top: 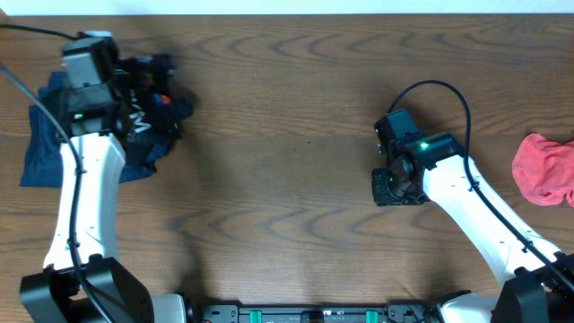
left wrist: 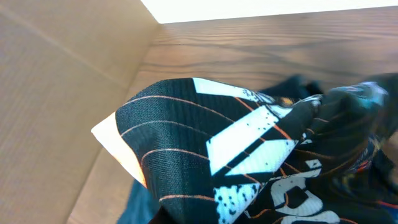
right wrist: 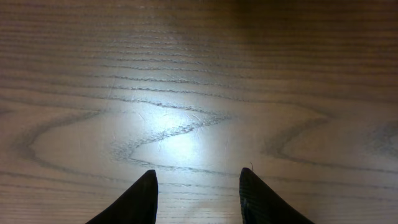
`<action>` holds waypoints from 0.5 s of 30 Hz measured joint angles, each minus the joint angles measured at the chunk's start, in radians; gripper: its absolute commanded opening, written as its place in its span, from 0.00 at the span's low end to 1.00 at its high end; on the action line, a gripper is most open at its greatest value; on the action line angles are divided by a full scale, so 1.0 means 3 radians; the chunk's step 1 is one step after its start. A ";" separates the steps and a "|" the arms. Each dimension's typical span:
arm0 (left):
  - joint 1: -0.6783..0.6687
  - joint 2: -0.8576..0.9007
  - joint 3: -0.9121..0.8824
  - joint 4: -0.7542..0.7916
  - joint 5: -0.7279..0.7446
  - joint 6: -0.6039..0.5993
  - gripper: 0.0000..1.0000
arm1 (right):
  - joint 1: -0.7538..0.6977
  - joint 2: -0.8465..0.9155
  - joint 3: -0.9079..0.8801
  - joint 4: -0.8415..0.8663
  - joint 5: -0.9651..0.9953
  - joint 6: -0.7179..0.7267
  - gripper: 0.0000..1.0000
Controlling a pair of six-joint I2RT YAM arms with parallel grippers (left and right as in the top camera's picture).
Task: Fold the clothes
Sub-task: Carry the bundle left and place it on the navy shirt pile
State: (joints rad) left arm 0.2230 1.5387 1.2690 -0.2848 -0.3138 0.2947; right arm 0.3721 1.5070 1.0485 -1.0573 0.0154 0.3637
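Observation:
The black sports shirt [top: 154,108] with thin orange lines and white print hangs bunched from my left gripper over the table's far left. In the left wrist view it [left wrist: 186,137] fills most of the frame and rises in a peak close to the camera. My left gripper [top: 126,85] is at the bunched shirt; its fingers are hidden by the cloth and it appears shut on a fold. A dark blue garment [top: 40,148] lies under and left of the shirt. My right gripper [top: 395,187] is open and empty, its fingertips [right wrist: 199,186] just above bare wood.
A red-pink cloth [top: 543,166] lies crumpled at the right edge of the wooden table [top: 287,108]. In the left wrist view a tan, cardboard-like surface [left wrist: 56,93] borders the table on the left.

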 measured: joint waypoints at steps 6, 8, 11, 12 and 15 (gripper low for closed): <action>0.0342 0.0023 0.0000 0.0135 0.0231 -0.0022 0.06 | 0.0000 0.0000 0.0000 0.0000 0.0000 0.0000 0.41; 0.0460 0.0070 0.0000 0.0196 0.0282 -0.0061 0.06 | 0.0000 0.0000 0.0000 -0.0003 -0.0001 0.0000 0.41; 0.0600 0.0191 0.0000 0.0235 0.0352 -0.0120 0.23 | 0.0000 0.0000 0.0000 -0.0001 0.0000 0.0000 0.41; 0.0632 0.0239 0.0000 0.0243 0.0370 -0.0121 0.33 | 0.0000 0.0000 0.0000 -0.0001 0.0000 0.0000 0.41; 0.0715 0.0381 0.0000 0.0257 0.0422 -0.0148 0.61 | 0.0000 0.0000 0.0000 -0.0001 0.0000 0.0000 0.41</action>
State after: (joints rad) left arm 0.4374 1.6531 1.2690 -0.2077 -0.1871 0.2504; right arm 0.3721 1.5070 1.0485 -1.0576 0.0154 0.3637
